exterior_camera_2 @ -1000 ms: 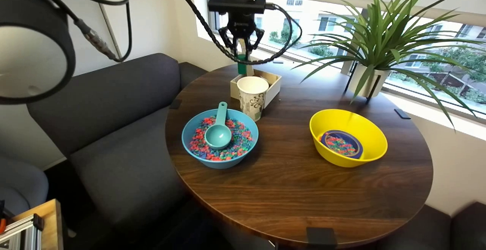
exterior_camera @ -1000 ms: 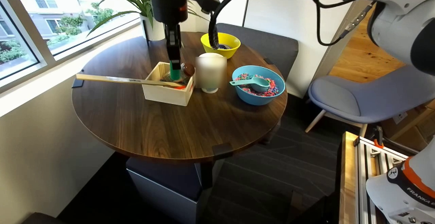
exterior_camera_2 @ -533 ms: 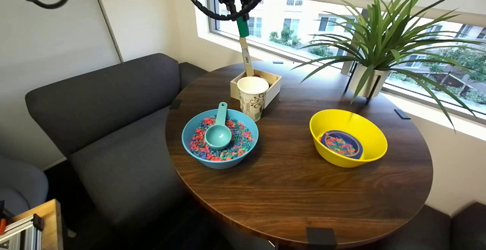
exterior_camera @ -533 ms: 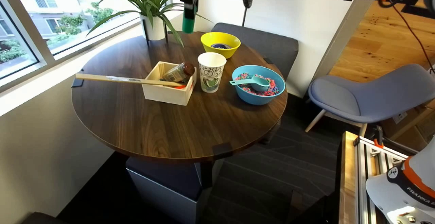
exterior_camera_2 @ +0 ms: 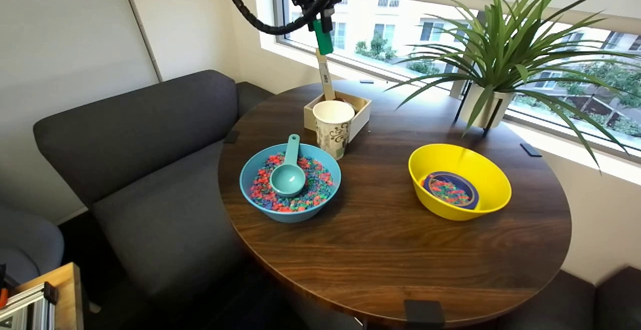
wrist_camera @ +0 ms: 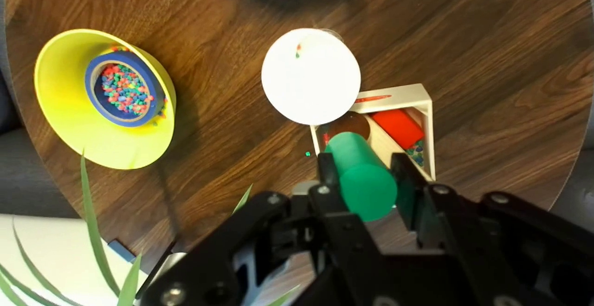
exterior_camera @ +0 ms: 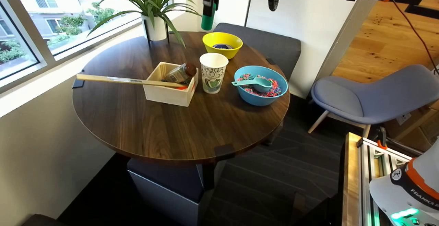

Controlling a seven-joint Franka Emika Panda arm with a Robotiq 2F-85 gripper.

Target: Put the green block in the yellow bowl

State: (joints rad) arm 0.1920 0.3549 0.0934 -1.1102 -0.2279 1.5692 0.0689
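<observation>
Green block [wrist_camera: 363,181] in pincer [wrist_camera: 365,168], jaws approx. blk-wide.

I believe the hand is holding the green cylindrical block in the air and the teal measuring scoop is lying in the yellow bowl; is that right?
Not quite: the teal measuring scoop lies in the blue bowl, not the yellow bowl, as both exterior views show. The hand is indeed holding the green cylindrical block in the air.
</observation>
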